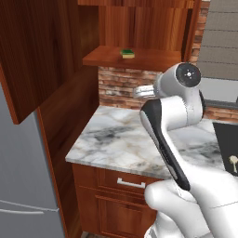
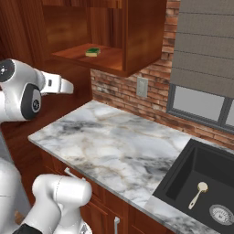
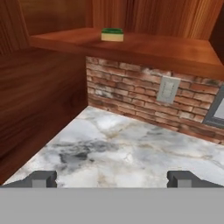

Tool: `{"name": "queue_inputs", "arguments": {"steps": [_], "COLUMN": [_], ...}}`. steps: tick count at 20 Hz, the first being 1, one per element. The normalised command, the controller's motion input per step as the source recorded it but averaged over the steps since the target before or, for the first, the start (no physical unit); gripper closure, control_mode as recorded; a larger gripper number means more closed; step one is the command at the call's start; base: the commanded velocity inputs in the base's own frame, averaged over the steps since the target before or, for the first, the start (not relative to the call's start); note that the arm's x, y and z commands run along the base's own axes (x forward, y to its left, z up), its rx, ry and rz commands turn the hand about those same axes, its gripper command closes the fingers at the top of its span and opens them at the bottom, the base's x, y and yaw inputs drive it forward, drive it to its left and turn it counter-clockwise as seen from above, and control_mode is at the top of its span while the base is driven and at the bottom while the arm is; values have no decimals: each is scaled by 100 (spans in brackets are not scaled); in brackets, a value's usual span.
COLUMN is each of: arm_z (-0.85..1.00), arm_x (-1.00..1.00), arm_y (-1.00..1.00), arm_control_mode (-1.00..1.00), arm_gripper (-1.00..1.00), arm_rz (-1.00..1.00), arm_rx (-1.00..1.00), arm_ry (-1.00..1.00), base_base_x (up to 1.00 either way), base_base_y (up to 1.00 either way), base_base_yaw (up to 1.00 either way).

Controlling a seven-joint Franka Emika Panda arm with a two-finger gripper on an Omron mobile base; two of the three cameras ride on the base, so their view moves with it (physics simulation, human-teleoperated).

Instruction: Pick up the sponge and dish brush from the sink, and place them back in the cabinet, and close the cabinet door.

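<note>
Cut-off and covered parts of the kitchen

In the left base view our own arm covers much of the tabletop [image 1: 111, 139] and the picture's right edge cuts the sink [image 1: 228, 144], but we see the head and handle of the dish brush [image 1: 234, 161]. The right base view clips the sink's far basin and its drain [image 2: 222, 215] at the corner. The cabinet door [image 1: 32, 51] runs off the top-left edge.

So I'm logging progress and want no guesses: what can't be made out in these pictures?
- Black matte sink: right base view's edge cuts it off; second basin and faucet unseen.
- Cream dish brush: too small to show bristles.
- Reddish-brown cabinet door: left base view's edge cuts it; handle unseen.
- Green-and-yellow sponge: underside hidden on the wooden shelf.
</note>
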Motion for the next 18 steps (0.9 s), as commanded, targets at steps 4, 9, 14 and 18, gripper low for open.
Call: {"name": "queue_inputs", "arguments": {"steps": [4,9,14,18], "arm_z": [-22,-7,-1,-2], "arm_x": [-39,-25,-28,-27], "arm_y": [0,-1,-11,-11], "arm_control_mode": [-100,-100,-100,-100], "arm_gripper": [-100,-100,-100,-100], "arm_rz": [0,0,1,0], "arm_rx": [2,1,0,1], "arm_ry": [5,6,7,3], "base_base_x": [0,0,0,0], "base_base_y": [0,0,0,0], "base_base_yaw": [0,0,0,0]}}
